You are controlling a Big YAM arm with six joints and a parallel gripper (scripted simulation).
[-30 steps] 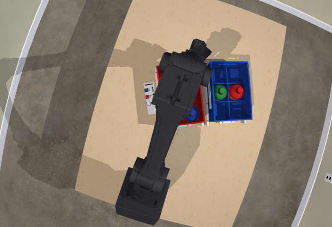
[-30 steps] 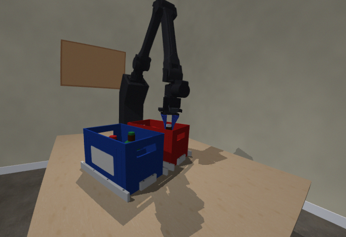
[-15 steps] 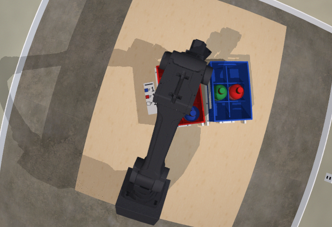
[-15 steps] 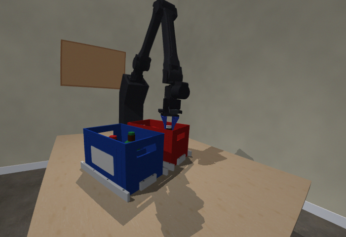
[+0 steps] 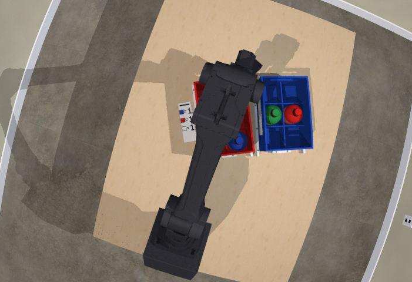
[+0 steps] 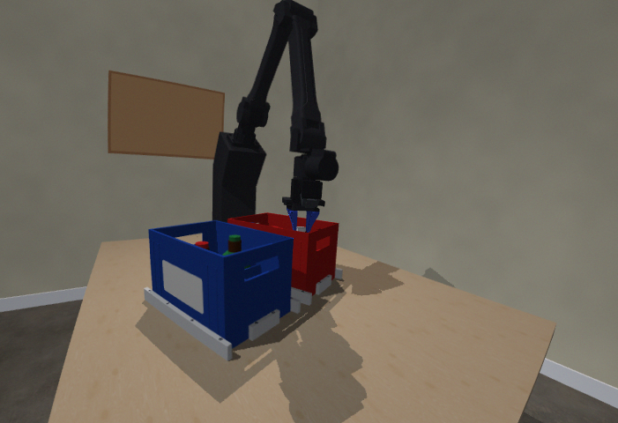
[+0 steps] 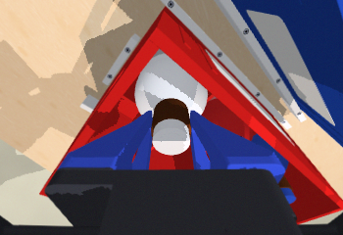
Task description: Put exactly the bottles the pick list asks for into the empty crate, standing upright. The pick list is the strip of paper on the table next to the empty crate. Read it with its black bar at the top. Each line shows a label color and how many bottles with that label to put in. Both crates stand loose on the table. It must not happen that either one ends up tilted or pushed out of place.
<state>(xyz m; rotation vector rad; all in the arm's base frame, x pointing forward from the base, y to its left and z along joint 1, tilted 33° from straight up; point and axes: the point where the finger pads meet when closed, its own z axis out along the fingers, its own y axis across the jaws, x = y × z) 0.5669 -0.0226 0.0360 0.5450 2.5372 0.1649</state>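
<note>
White bottle point(image 6: 301, 228) point(image 7: 171, 73), neck clamped between the blue fingers of the gripper point(image 6: 301, 230) point(image 7: 171, 117), inside the red crate point(image 5: 251, 133) point(image 6: 325, 264) point(image 7: 199, 64). Wrist view: label-coloured shoulder toward 12 o'clock of the cap. Top view: blue bottle point(image 5: 237, 141) point(image 7: 290, 196) at the red crate's 5 o'clock corner; blue crate point(image 5: 310, 133) point(image 6: 256, 304) point(image 7: 326, 49) at its 3 o'clock; pick list point(image 5: 188, 135) at its 9 o'clock, showing blue, red, white, one each. Red count in the red crate: cannot tell, arm covers it.

Handling estimate: stiff, smooth, perhaps glass; moderate weight, bottom-heavy. Neck below cap is the best hold; shoulder too broad, likely slippery. Seat upright before release; tilt could snag a divider.
</note>
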